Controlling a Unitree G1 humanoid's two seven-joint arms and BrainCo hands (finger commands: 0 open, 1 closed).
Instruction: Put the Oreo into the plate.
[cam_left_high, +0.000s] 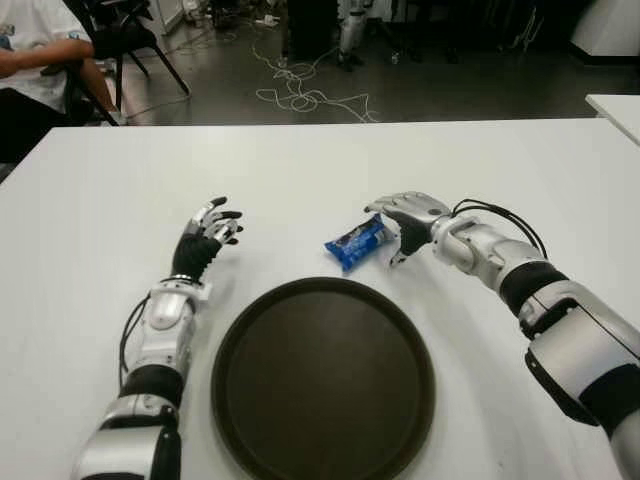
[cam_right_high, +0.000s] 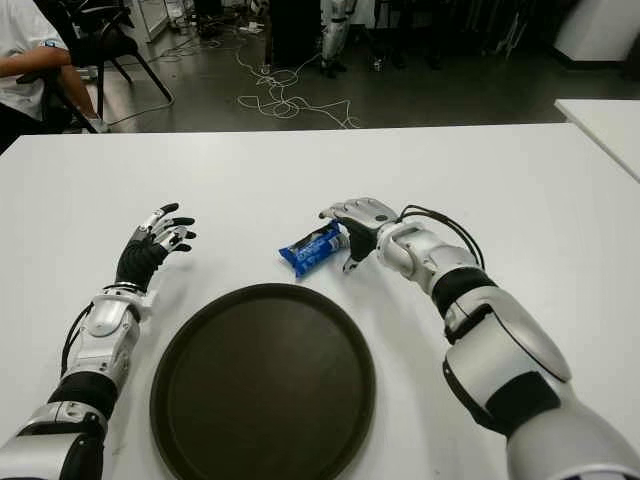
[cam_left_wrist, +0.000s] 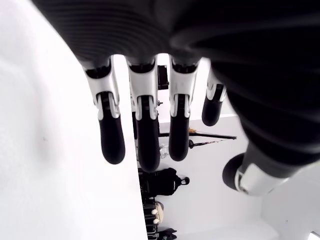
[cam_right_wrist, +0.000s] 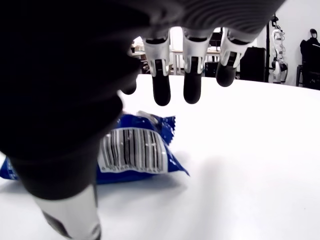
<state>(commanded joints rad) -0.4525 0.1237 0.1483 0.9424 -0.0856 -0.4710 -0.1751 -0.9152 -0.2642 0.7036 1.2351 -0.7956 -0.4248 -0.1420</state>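
A blue Oreo packet lies on the white table just beyond the rim of a dark round plate. My right hand hovers right beside the packet on its right, fingers spread and open, thumb pointing down near the wrapper. In the right wrist view the packet lies barcode up beneath the fingers, not grasped. My left hand shows at the plate's upper left with fingers relaxed and empty; its wrist view shows the fingers extended.
A seated person and chairs are beyond the table's far left corner. Cables trail on the floor behind. Another white table's corner shows at far right.
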